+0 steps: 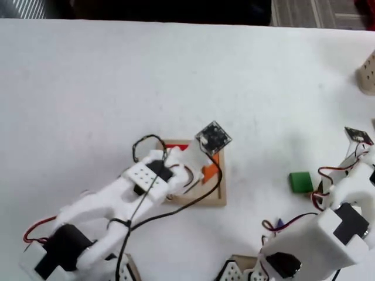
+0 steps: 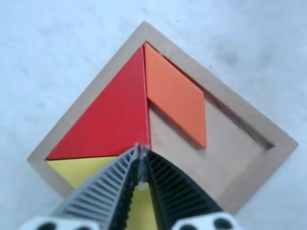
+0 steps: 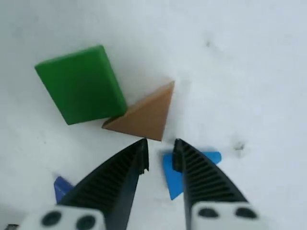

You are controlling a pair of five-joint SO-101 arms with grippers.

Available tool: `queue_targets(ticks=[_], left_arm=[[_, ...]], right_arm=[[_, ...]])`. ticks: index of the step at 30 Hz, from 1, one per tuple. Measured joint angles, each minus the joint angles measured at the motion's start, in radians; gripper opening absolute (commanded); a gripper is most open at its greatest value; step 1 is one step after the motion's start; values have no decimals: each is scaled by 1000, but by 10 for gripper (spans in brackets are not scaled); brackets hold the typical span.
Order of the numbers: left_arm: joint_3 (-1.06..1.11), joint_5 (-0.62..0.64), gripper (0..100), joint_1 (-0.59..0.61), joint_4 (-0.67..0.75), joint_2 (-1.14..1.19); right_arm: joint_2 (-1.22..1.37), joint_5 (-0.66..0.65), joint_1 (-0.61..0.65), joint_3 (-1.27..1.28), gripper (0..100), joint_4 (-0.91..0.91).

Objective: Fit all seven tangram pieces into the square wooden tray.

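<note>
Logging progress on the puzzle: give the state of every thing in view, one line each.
wooden tray: partly filled
red triangle: lying in tray
orange parallelogram: lying in tray
yellow triangle: in tray, partly hidden
left hand: shut, above tray
green block: loose, outside tray
brown triangle: loose, touching green block
blue piece: loose, partly hidden
right hand: open, above blue piece

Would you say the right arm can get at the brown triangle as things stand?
Probably yes: the open right gripper hangs beside the brown triangle, nothing between; the green piece touches one side.
</note>
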State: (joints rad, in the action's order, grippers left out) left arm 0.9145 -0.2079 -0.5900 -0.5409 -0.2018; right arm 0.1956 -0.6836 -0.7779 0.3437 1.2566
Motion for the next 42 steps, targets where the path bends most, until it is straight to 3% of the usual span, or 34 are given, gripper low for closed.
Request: queue_targets(ticks=[11,17,20,33,42], left_arm=[[0,0,20,0,0,0],[0,0,20,0,0,0],[0,-3,20,0,0,0],[0,-3,20,0,-5,0],[0,-3,20,0,-23,0]], right_arm=[[0,74,75,14,162,-25],[-29,316,100,78,162,-117],[-46,377,100,117,160,-176],[-57,404,100,157,159,-381],[-58,393,77,147,159,-275]])
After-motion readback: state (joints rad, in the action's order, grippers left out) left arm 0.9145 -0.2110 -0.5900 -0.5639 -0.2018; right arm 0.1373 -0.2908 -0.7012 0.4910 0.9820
